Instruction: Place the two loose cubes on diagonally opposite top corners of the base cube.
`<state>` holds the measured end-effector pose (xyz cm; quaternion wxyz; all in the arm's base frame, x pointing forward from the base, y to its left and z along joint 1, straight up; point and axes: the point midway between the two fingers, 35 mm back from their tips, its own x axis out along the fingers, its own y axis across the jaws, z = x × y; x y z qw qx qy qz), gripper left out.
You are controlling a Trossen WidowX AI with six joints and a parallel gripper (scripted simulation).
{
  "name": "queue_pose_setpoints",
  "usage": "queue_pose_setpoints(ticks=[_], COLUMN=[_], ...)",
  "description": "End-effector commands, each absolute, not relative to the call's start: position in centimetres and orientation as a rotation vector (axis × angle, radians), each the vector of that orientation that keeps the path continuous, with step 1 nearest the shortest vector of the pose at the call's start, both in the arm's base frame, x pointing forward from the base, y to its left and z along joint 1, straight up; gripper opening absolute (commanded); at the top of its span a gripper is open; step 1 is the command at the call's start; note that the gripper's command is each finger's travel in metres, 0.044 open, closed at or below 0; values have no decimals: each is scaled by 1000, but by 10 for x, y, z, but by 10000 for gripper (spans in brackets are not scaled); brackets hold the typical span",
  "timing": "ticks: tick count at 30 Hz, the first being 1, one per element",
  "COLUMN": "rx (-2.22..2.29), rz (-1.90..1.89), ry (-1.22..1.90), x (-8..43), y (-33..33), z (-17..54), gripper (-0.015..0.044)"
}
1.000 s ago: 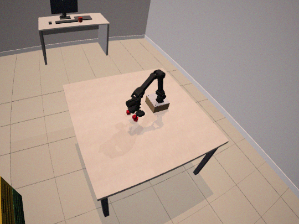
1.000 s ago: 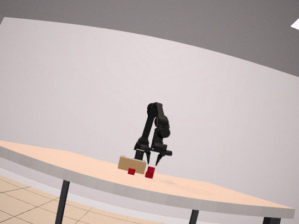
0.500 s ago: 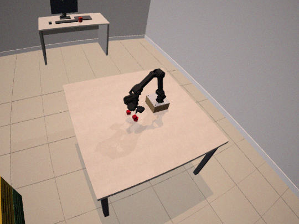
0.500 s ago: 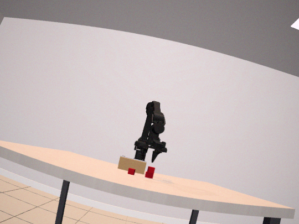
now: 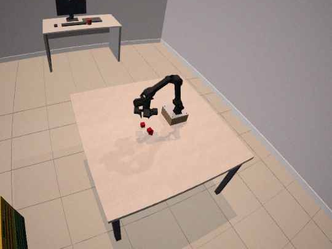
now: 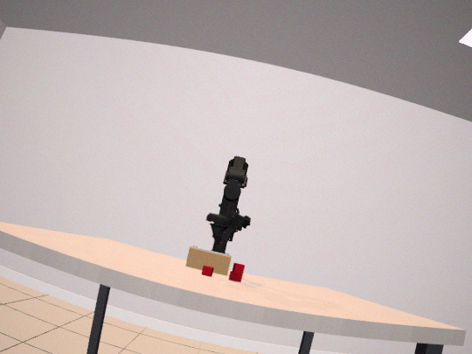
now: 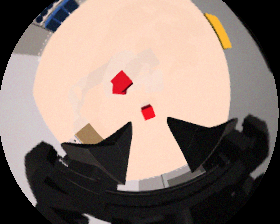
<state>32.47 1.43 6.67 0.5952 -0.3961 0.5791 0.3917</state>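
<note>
The base cube [image 5: 150, 133] [image 6: 235, 277] [image 7: 119, 91] is red and sits on the table. One red loose cube [image 5: 149, 130] [image 6: 239, 268] [image 7: 121, 80] rests on top of it, offset to the right in the exterior view, and looks level there. The exact corner overlap is too small to tell. The other red loose cube [image 5: 142, 125] [image 6: 207, 271] [image 7: 148, 113] lies on the table, apart from the stack. My gripper [image 5: 145, 117] [image 7: 149, 121] is open and empty, raised above the table. In the wrist view the lying cube shows just beyond the gap between the fingertips.
The arm's box-shaped mount [image 5: 171, 117] [image 6: 205, 261] [image 7: 89, 134] stands near the cubes, with a tan side facing them. The table [image 5: 172, 165] [image 6: 131, 258] carries the arm and cubes. A desk [image 5: 107, 21] with a monitor stands far off at the back.
</note>
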Motion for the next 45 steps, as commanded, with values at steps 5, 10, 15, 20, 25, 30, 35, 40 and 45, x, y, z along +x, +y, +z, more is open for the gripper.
queue_pose_setpoints(ticks=[5, 10, 15, 20, 25, 30, 35, 40, 45], rx=[-1136, -1136, -1136, -1135, -1135, -1135, -1135, -1135, -1135], rz=[1114, 1114, 1114, 1114, 1115, 1115, 1115, 1115, 1115], ry=[1236, 1236, 1236, 1236, 1236, 1236, 1236, 1236, 1237], x=[325, 325, 328, 327, 327, 327, 327, 328, 328], y=[-9, -9, -9, -9, -9, -9, -9, -9, -9], z=[78, 78, 41, 16, 8, 1, -4, -12, -20], gripper=[265, 265, 265, 265, 265, 265, 265, 265, 265])
